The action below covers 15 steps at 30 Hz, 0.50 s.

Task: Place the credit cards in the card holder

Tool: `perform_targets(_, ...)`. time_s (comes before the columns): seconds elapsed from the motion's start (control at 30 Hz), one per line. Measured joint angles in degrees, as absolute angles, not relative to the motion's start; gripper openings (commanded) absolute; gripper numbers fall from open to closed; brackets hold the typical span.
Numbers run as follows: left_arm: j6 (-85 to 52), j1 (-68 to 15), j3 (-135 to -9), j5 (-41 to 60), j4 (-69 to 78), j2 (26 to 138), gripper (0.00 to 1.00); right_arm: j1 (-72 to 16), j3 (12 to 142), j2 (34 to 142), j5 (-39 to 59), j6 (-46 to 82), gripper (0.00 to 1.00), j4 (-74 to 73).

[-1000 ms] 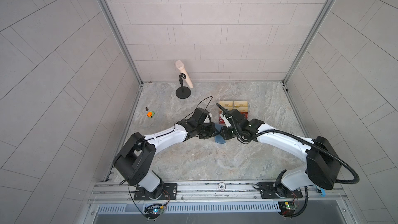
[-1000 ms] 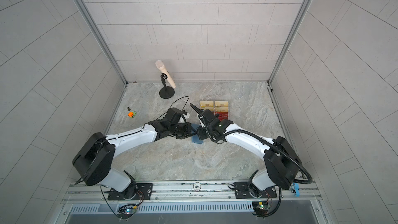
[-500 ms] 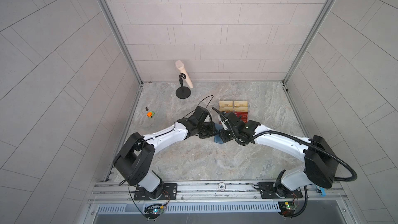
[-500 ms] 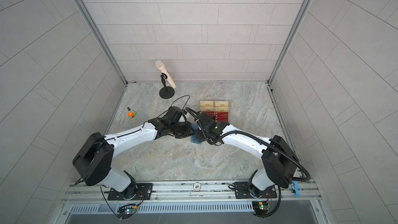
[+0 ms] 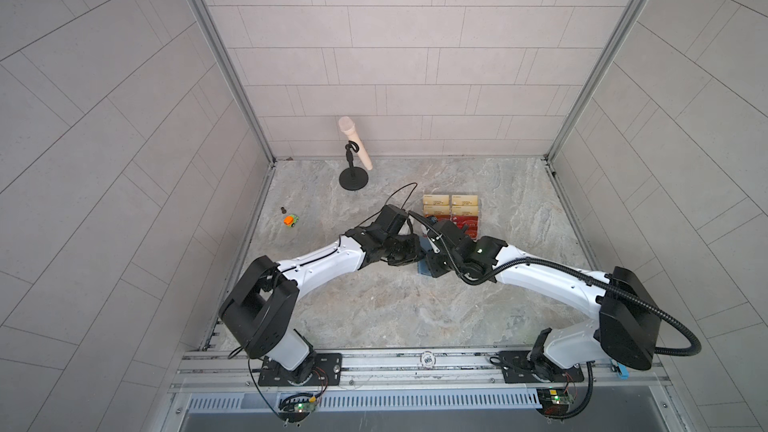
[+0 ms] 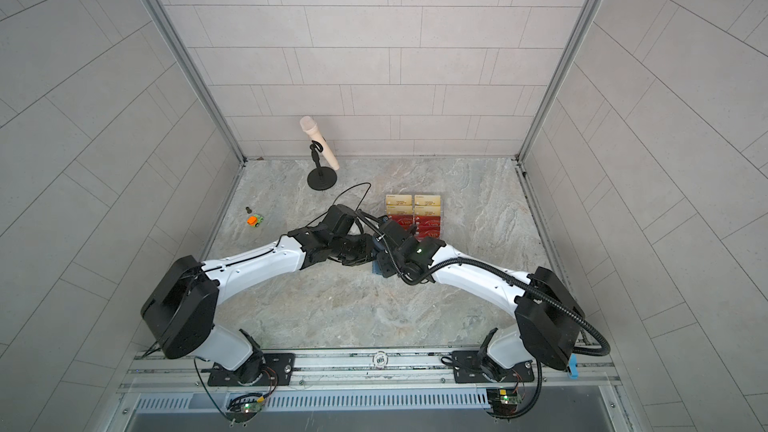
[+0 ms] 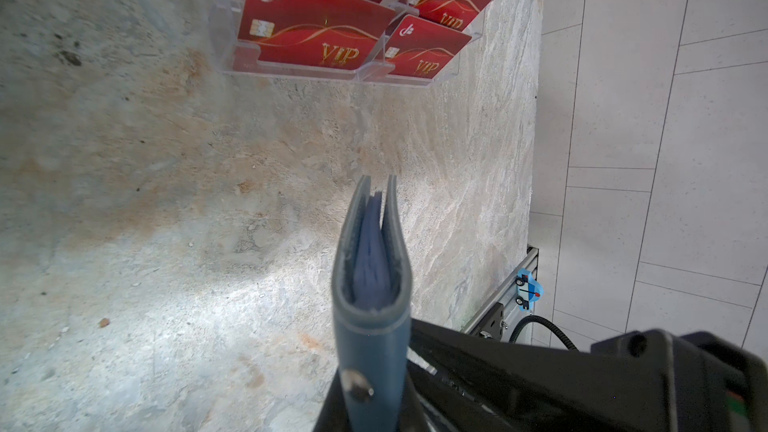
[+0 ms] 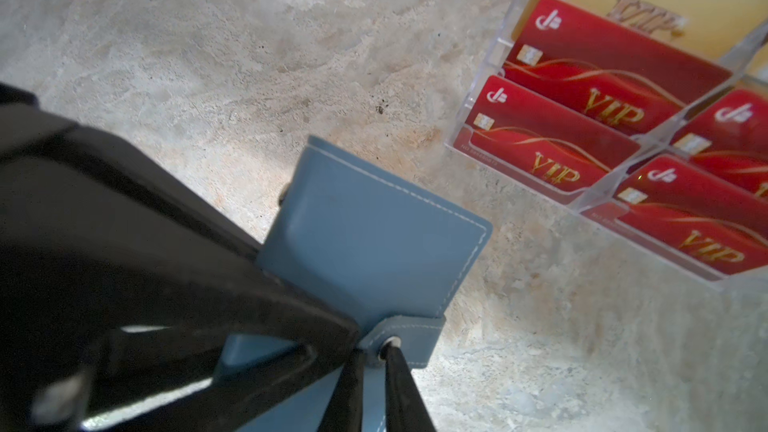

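Nearest the rail, the bare marbled tabletop [image 5: 415,317] is lying in front of both arms, which are reaching in to meet at the middle. There the left gripper [image 5: 409,252] is clamping the slate-blue card holder [image 8: 374,234] on its covers and holding it on edge. In the left wrist view the two covers are showing edge-on and gaping slightly, with bluish sleeves between them. Whether its lower edge is touching the table I cannot tell. The right gripper [image 8: 374,351] is coming in from the other side, its two thin fingers almost together and pinching the snap tab strap [image 8: 409,338] right at the metal stud. Just beyond, apart from the card holder, the red credit cards [image 8: 544,147] are standing in two columns in the front tiers of a clear acrylic stand [image 7: 224,27]. Pale gold cards [image 5: 451,201] are filling the tiers behind them. Well off to the left, an orange-and-green toy car [image 5: 291,220] is sitting near the wall. Farthest back, a pale microphone [image 5: 354,143] is leaning in its black round-based stand.
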<state>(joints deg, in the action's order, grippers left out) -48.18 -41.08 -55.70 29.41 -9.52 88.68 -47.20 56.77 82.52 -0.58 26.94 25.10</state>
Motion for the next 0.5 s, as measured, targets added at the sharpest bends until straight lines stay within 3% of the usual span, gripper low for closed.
perform_targets(0.13, -48.2, -41.2, -56.0, 29.0, -9.6, 88.7, 0.0, -47.2, 56.8, 82.4, -1.6, 26.9, 0.07, 25.3)
perform_targets(0.2, -48.2, -41.4, -56.0, 29.1, -9.2, 88.7, 0.0, -47.1, 56.8, 81.8, -1.9, 26.9, 0.0, 26.0)
perform_targets(0.5, -48.1, -42.3, -56.0, 31.8, -6.4, 87.7, 0.0, -40.5, 53.4, 75.2, -0.2, 27.0, 0.0, 27.7)
